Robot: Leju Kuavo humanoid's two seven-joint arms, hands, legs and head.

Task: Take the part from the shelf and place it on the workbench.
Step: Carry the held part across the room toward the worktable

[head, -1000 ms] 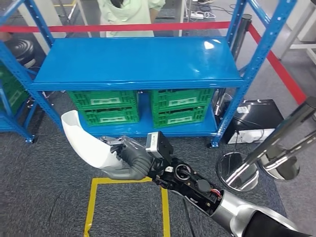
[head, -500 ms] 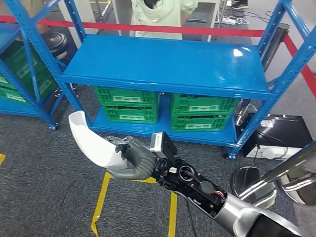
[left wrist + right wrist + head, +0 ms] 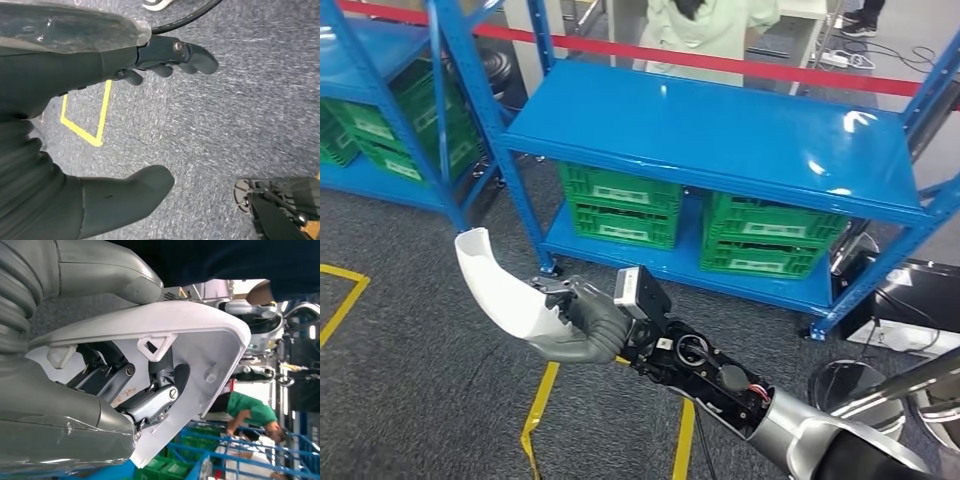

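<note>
The right hand grips a white curved plastic part, held out in front of the robot above the grey carpet floor. Its fingers are clamped on the part: in the right wrist view the thumb lies along the outer shell, while the darker fingers press against the ribbed inner face. The part's free end sticks out toward the robot's left and curves upward.

Beyond it stands a blue metal shelf, its upper board bare and shiny. Green plastic crates sit side by side on the lower board. A red barrier tape runs behind the shelf, and a person in a pale green top sits past it. Yellow tape lines mark the carpet below the right hand.

The left hand hangs over the carpet, its fingers apart from the thumb and holding nothing.
</note>
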